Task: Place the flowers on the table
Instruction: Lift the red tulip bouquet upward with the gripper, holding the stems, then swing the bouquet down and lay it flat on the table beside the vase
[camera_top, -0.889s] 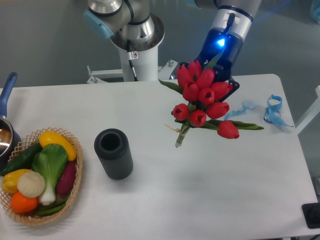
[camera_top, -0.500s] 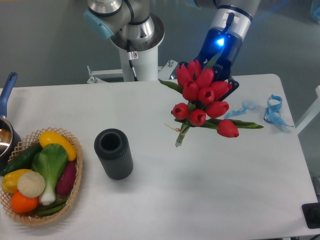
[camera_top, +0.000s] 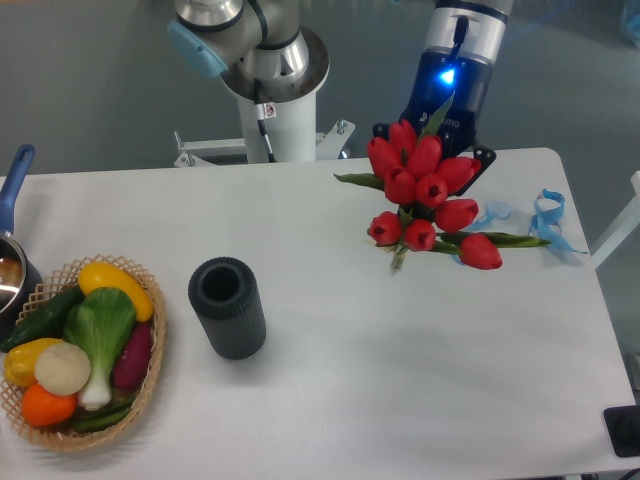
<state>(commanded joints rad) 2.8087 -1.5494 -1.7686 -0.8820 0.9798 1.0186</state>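
Note:
The flowers (camera_top: 425, 190), a bunch of red tulips with green leaves, hang above the far right part of the white table (camera_top: 400, 380). My gripper (camera_top: 440, 150) is right behind and above the bunch and is shut on it; the blooms hide the fingertips. The short stems (camera_top: 399, 258) point down and to the left, well above the tabletop. They do not touch it. A blue light glows on the gripper's wrist.
A dark ribbed cylinder vase (camera_top: 228, 307) stands upright left of centre. A wicker basket (camera_top: 152, 375) of vegetables sits at the front left, with a pot (camera_top: 12, 262) behind it. A light blue ribbon (camera_top: 545, 220) lies at the right edge. The robot base (camera_top: 270, 80) stands behind the table.
My gripper has carried the flowers to the right and slightly away from the camera. The bunch now hangs closer to the blue ribbon. Nothing else moved.

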